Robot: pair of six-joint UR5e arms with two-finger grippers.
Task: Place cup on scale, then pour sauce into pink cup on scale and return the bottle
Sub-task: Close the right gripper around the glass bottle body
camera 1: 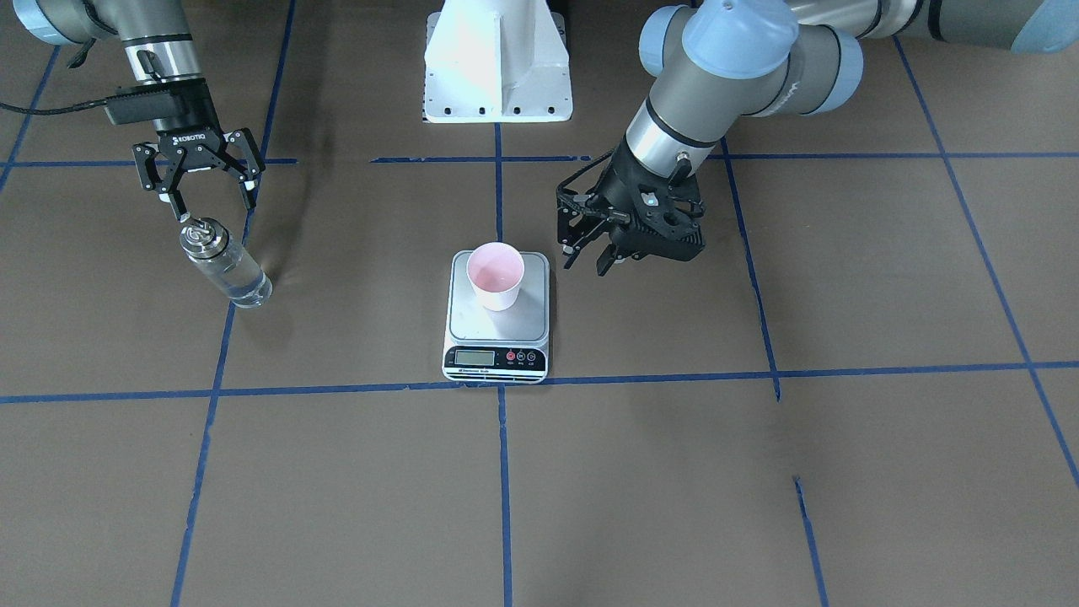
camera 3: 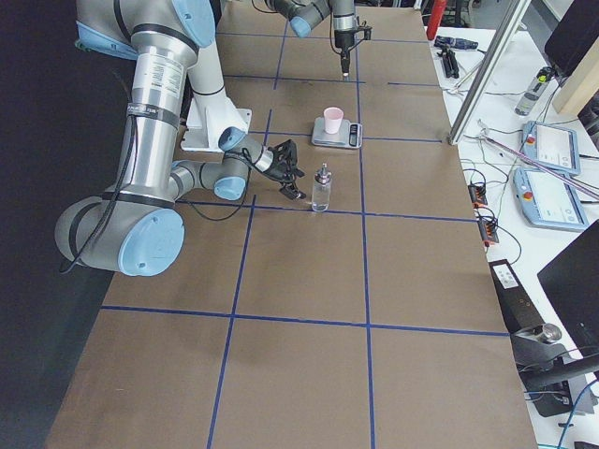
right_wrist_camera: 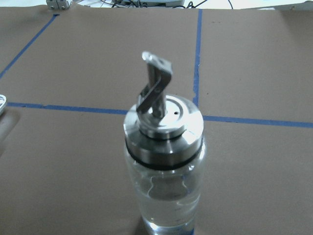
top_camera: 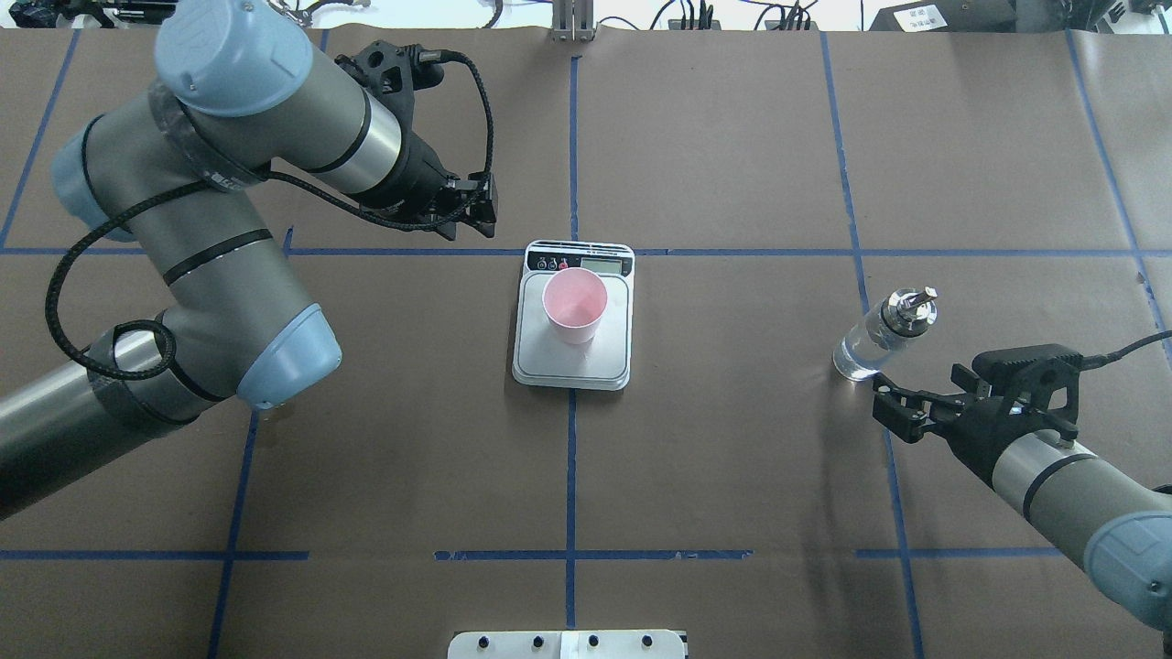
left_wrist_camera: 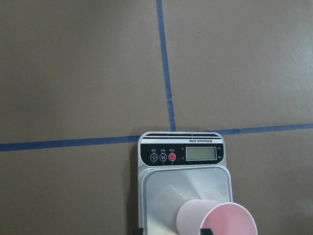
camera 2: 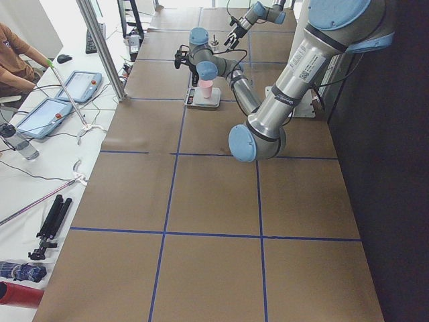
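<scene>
The pale pink cup [camera 1: 496,274] stands upright on the scale [camera 1: 497,337], on the steel platform's half away from the display. My left gripper [camera 1: 587,253] is open and empty, just beside the scale on my left, apart from the cup. The left wrist view shows the cup [left_wrist_camera: 217,220] and scale [left_wrist_camera: 186,183] below it. The glass bottle [camera 1: 223,270] with its silver spout cap stands upright on the table to my right, holding clear sauce [right_wrist_camera: 166,205]. My right gripper [camera 1: 213,204] is open, close behind the bottle [top_camera: 884,334], not touching it.
The white robot base [camera 1: 497,67] stands at the table's near edge. Blue tape lines grid the brown table. In the exterior left view an operator [camera 2: 17,50] and tablets [camera 2: 40,117] sit beyond the far long edge.
</scene>
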